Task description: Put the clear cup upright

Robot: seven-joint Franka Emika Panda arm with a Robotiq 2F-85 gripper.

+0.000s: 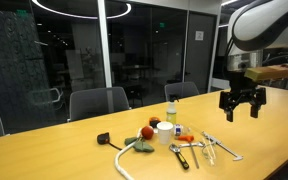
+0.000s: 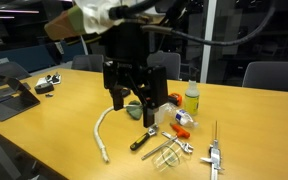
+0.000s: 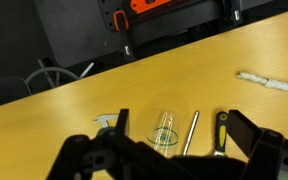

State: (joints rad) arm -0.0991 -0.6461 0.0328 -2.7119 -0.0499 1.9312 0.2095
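Note:
The clear cup (image 3: 165, 131) lies on its side on the wooden table, its mouth toward the wrist camera. It shows faintly in an exterior view (image 2: 168, 153), among the tools. My gripper (image 3: 179, 122) is open and empty. It hangs above the table with the cup below and between its fingers, not touching it. The gripper shows well above the tabletop in both exterior views (image 1: 242, 101) (image 2: 134, 100).
A metal rod (image 3: 189, 132) and a yellow-handled wrench (image 3: 221, 134) lie right beside the cup. A clear bottle with yellow liquid in it, a white round container (image 1: 165, 128), a red ball (image 1: 147, 131) and a white cord (image 2: 102, 135) lie nearby. Chairs stand behind the table.

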